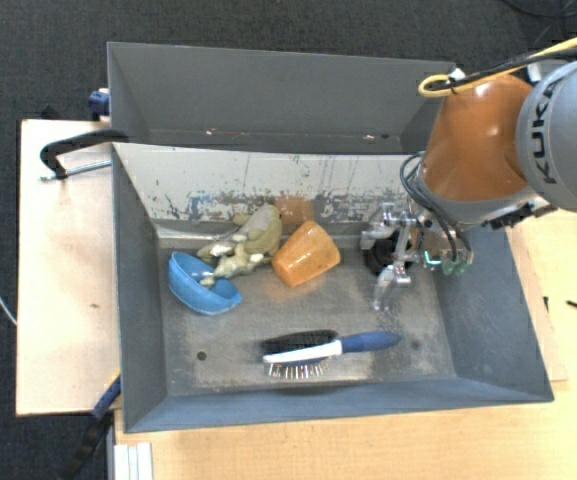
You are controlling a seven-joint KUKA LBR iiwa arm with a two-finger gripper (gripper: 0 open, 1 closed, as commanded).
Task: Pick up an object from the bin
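Left of the orange cup (306, 255), a blue scoop (200, 285) and a pale toy (243, 245), perhaps plush, lean together near the bin's (478, 318) back wall. Below the cup a blue-handled brush (318, 348) lies flat and apart, likely the easiest take. Right of the cup hangs the gripper (396, 268), beyond the brush's handle; released or clenched, I cannot tell.

Hairbrush (320, 349) with a blue handle and black head lies flat along the near edge of the bin (268, 308), pale bristles facing that edge. An orange plastic cup (306, 255) is tipped on its side by the back wall, right up against a beige plush toy (246, 244). A blue bowl (202, 286) sits just in front of the toy, toward the left wall.
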